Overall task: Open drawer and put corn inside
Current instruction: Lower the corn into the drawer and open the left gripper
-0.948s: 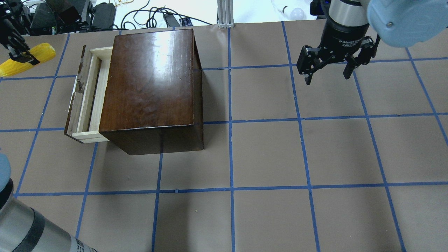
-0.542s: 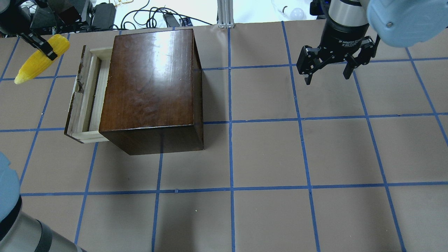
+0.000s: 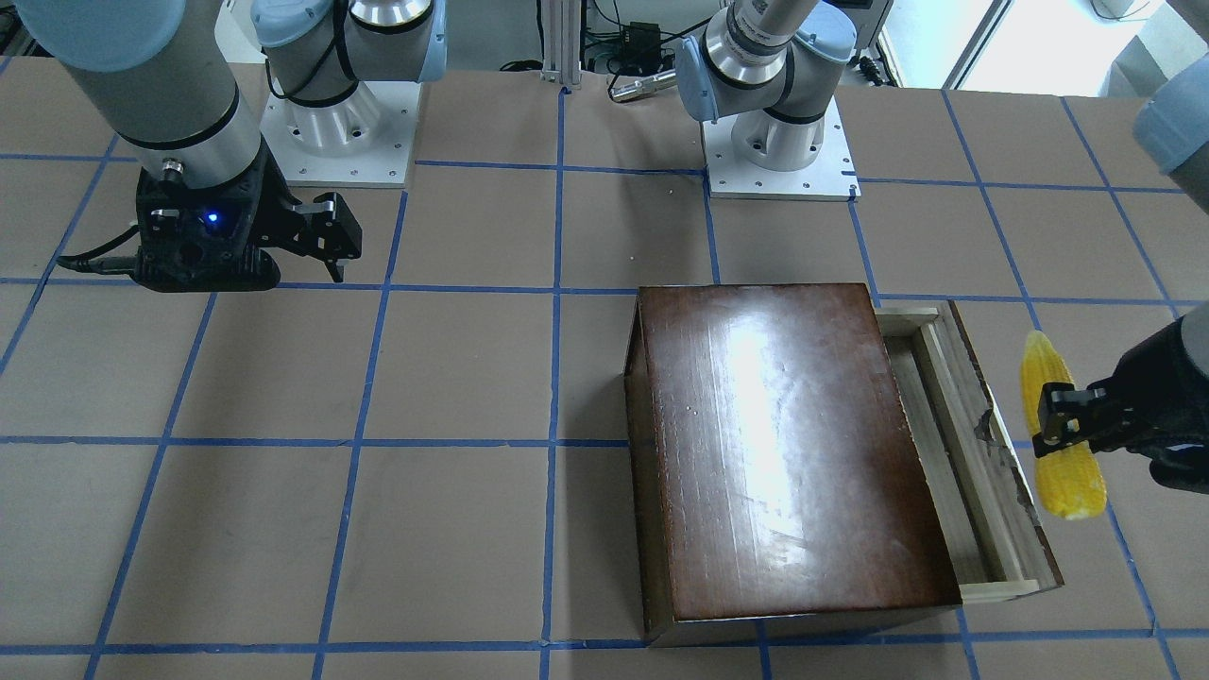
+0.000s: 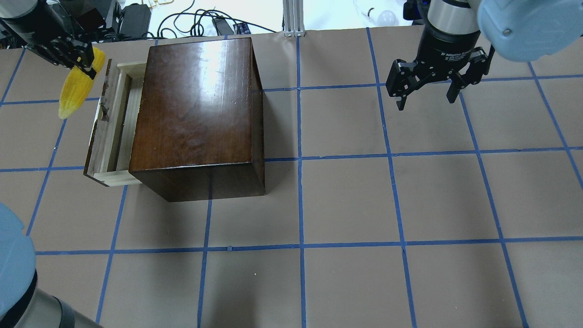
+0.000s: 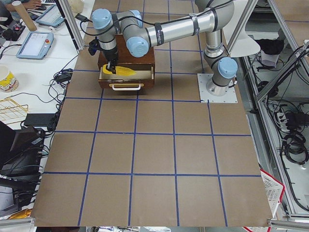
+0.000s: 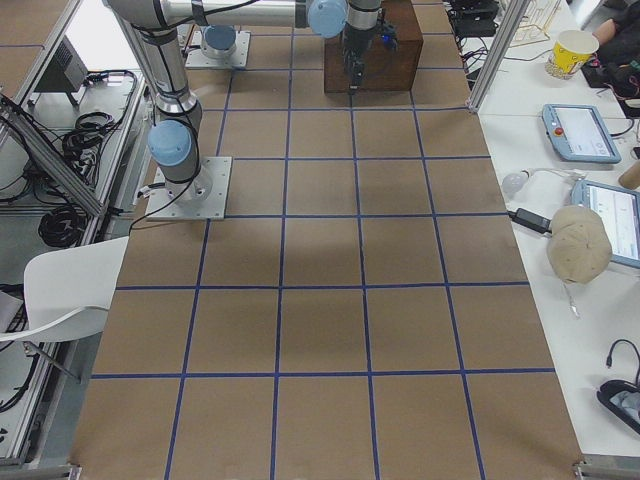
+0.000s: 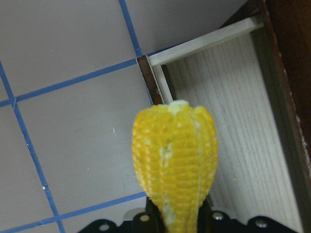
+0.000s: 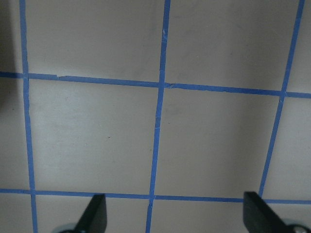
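Counter: brown paper-covered counter (image 4: 346, 200), blue tape grid.
Corn: yellow toy corn cob (image 4: 74, 93) pinched by left fingers (image 3: 1054, 404), in the air beside open pale-wood drawer (image 4: 114, 132).
Other arm: right fingers (image 4: 401, 96) spread, empty.
Room: black cables (image 4: 191, 20) behind counter.

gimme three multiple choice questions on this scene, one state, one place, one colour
1. The drawer of the box is: A pulled open, visible part empty; B shut; C open and full.
2. The corn is: A inside the drawer; B held by the left end effector just outside the drawer front; C on top of the box.
3. The tape lines on the table are: A red; B green; C blue.
1 A: the pale tray sticks out of the box, bare.
2 B: the end effector clamps it beside the front panel.
3 C: the grid is blue in every view.
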